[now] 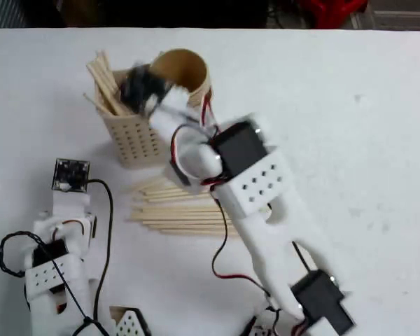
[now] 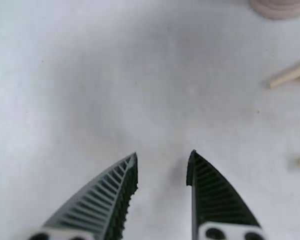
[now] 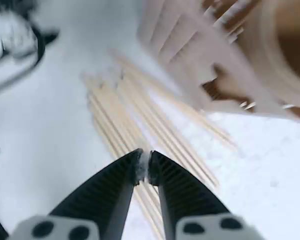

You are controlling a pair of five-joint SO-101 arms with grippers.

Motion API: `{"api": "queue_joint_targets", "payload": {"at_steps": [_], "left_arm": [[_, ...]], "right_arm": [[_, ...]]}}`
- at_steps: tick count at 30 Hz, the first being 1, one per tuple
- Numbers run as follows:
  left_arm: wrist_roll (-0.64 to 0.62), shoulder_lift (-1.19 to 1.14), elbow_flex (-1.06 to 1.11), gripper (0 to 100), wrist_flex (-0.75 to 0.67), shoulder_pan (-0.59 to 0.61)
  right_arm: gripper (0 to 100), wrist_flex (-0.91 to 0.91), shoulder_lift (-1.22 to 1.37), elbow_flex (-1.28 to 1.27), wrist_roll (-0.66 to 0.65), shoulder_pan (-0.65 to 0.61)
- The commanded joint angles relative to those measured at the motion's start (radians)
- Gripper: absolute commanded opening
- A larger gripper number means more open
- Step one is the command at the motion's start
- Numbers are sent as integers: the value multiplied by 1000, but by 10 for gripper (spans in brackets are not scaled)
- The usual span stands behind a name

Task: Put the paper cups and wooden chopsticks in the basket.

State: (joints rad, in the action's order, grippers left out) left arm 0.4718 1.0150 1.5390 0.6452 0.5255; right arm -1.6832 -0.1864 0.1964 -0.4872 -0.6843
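Fingertips of the right gripper (image 3: pixel 144 162) nearly touch, apparently with nothing between them. Beyond them, loose wooden chopsticks (image 3: pixel 140 117) lie on the table (image 1: pixel 350 140) just beside the basket (image 1: pixel 133 136), which holds a paper cup (image 1: pixel 185 70) and more sticks. The left gripper (image 2: pixel 162 162) is partly open over the table.

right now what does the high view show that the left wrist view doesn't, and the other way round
High view, not left wrist: the chopsticks standing in the basket, the paper cup at its rim, and the right hand over the basket. Left wrist, not high: the left hand's fingertips, open above bare table. Both: the basket, the white table and the loose chopsticks lying on it.
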Motion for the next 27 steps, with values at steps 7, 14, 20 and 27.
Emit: {"api": "queue_joint_targets", "payload": {"at_steps": [7,14,20,27], "left_arm": [[-9,19,-5,173,-17,7],[-9,19,-5,173,-17,7],[-9,19,-5,173,-17,7],[-9,19,-5,173,-17,7]], "right_arm": [[76,484,-142,-746,-290,2],[126,737,-13,-913,-313,2],[126,854,150,-916,-313,30],[60,880,177,-916,-304,47]]}}
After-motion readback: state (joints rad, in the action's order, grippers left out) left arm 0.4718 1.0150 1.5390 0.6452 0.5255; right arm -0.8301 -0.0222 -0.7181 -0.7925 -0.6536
